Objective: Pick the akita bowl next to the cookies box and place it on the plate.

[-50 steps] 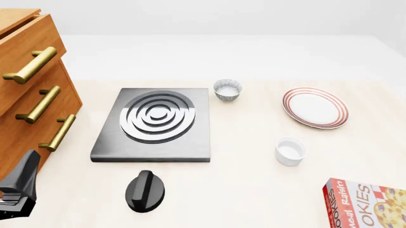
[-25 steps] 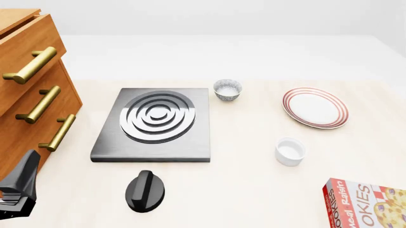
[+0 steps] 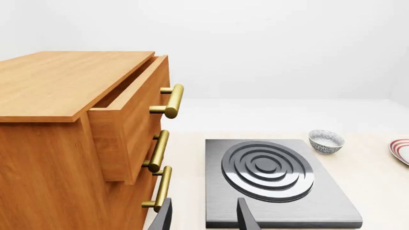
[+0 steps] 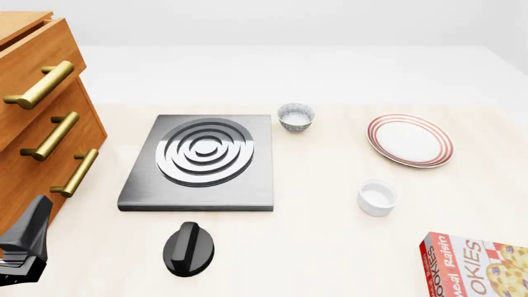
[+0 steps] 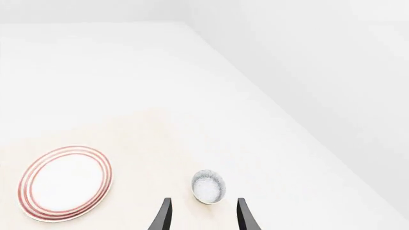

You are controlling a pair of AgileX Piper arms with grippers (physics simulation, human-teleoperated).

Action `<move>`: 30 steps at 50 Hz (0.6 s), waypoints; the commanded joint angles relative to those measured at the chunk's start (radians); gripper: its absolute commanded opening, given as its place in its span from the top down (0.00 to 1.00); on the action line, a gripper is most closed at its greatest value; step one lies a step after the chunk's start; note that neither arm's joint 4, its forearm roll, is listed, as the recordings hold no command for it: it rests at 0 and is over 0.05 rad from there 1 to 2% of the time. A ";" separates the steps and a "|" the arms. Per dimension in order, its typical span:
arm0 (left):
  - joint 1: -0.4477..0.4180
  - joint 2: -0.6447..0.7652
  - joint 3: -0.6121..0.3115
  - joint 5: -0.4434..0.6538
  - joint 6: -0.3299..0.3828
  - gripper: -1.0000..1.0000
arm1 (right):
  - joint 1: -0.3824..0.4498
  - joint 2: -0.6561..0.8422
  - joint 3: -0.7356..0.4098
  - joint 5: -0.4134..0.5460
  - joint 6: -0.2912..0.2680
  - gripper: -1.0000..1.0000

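The akita bowl [image 5: 208, 186], small and speckled, rests on the table just beyond my right gripper [image 5: 204, 218], whose open fingers hold nothing. It lies outside the front view. The plate [image 5: 64, 182] with red rings sits a short way off to one side of it, and in the front view the plate [image 4: 410, 140] is at the right. The cookies box [image 4: 476, 266] lies at the near right corner, cut off by the frame. My left gripper [image 3: 204, 220] is open and empty, low at the near left [image 4: 21, 247] beside the cabinet.
A second speckled bowl [image 4: 295, 116] stands by the far right corner of the grey stove plate [image 4: 202, 162]. A plain white cup [image 4: 377, 197] sits nearer than the plate. A black knob [image 4: 188, 249] lies in front of the stove. A wooden drawer cabinet [image 4: 41, 124] fills the left.
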 commanded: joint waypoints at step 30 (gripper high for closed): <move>0.000 -0.001 0.000 0.001 0.000 0.00 | -0.279 0.645 -0.113 -0.336 0.032 0.00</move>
